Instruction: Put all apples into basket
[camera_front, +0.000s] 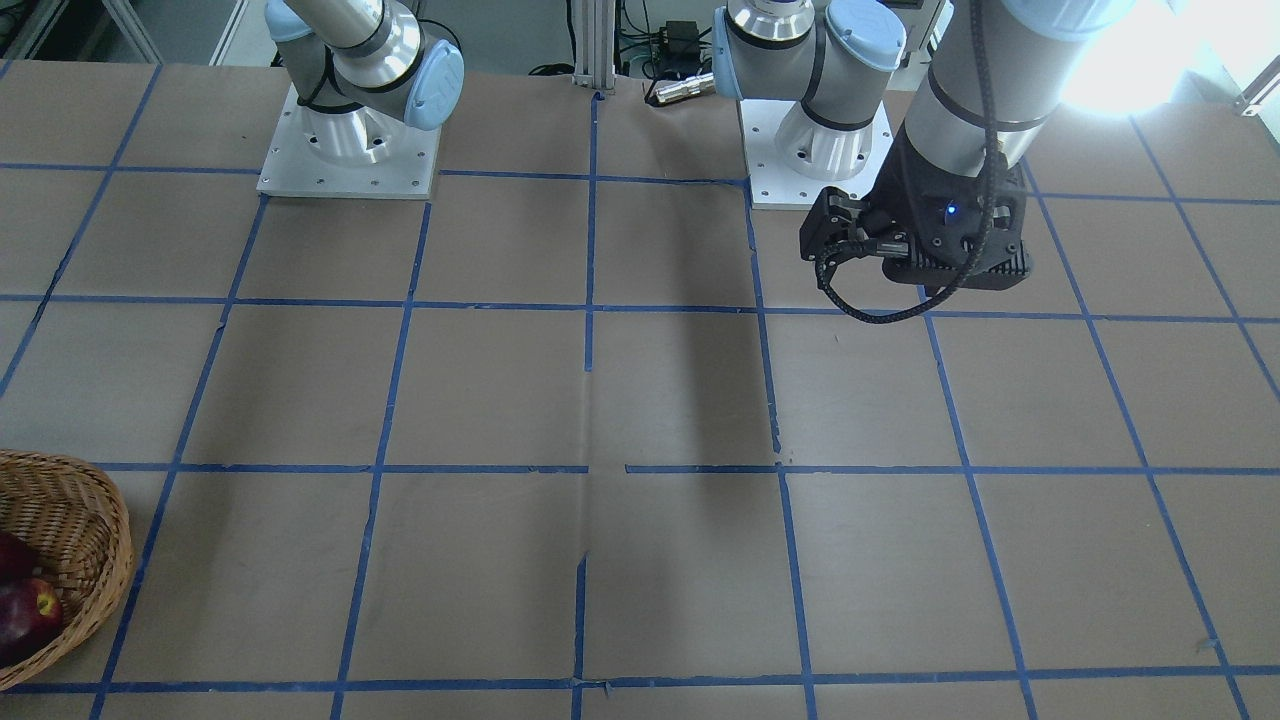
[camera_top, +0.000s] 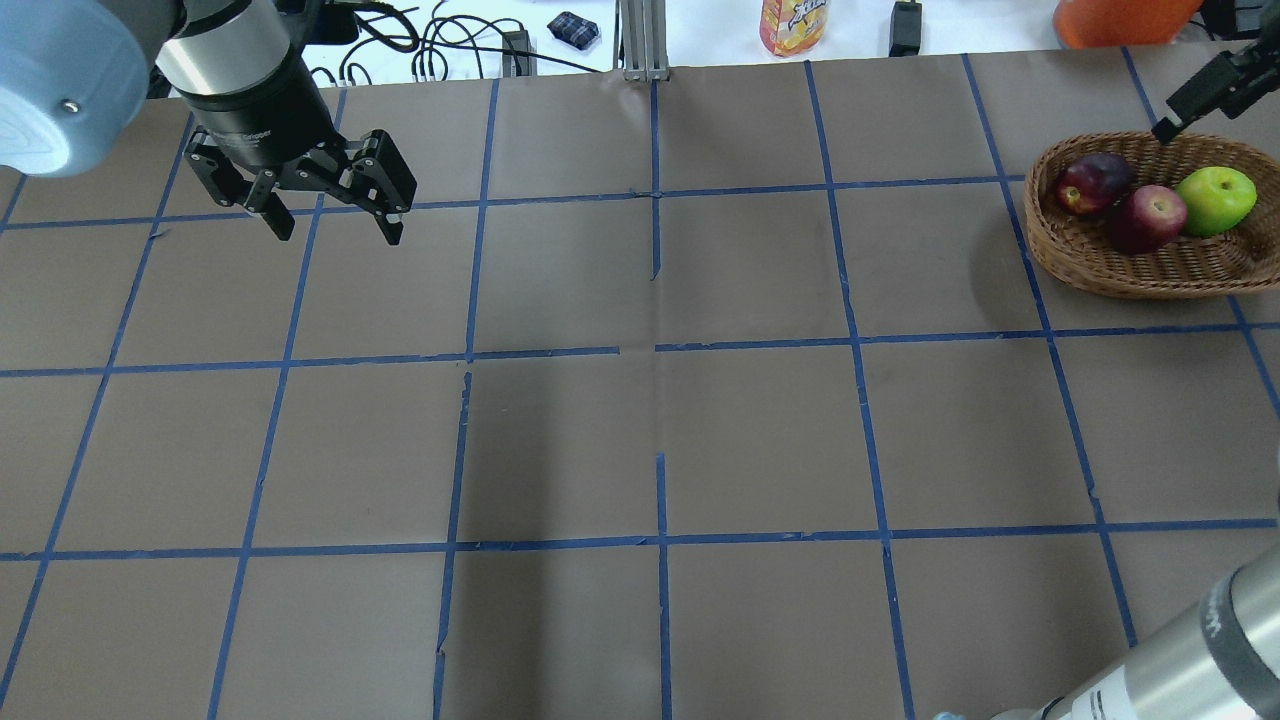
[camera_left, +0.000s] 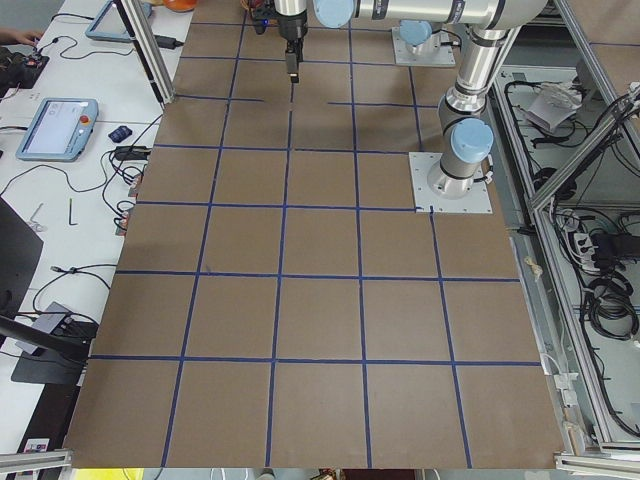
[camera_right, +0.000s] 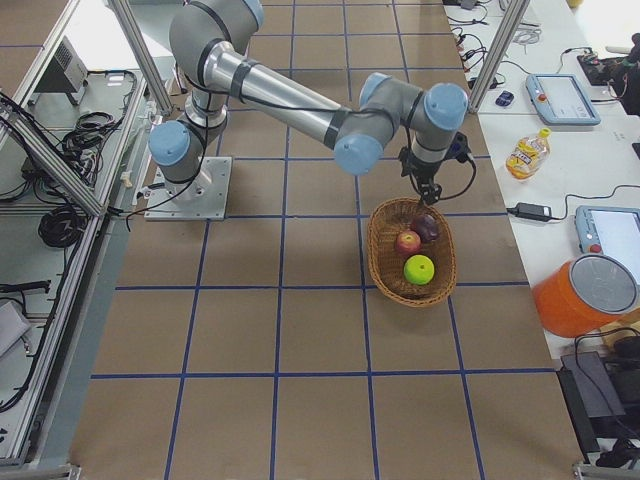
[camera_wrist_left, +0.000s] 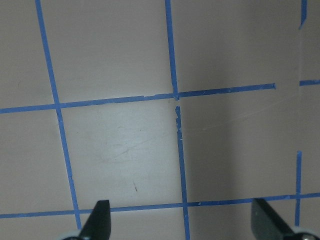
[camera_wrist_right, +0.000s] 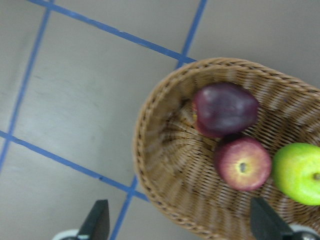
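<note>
Counting the fruit gives three apples, all inside the wicker basket (camera_top: 1100, 280): the dark maroon apple (camera_top: 1095, 180), the red apple (camera_top: 1148, 217) touching it, and the yellow-green apple (camera_top: 1215, 200) just beside the red one. The basket stands on the robot's right side of the table (camera_top: 760, 440), near the far edge. No apple shows on the open surface in any view, so the placing work is judged complete; what is left is probably only withdrawal of the arms. The right claw (camera_wrist_right: 182, 222) hangs above the near rim of the basket with its jaws spread wide and nothing between them. The left claw (camera_top: 337, 228) hovers over bare surface on the opposite side, well apart from the basket, jaws likewise wide and empty. The table is covered in flat brown sheeting divided into squares by blue tape (camera_top: 860, 345), with small gaps and tears in some lines. Beyond the far edge lie cables (camera_top: 450, 45), a drink bottle (camera_top: 795, 25) and an orange container (camera_top: 1120, 15). The right side view shows a teach pendant (camera_right: 565, 95) on a white bench and aluminium framing around the cell.
</note>
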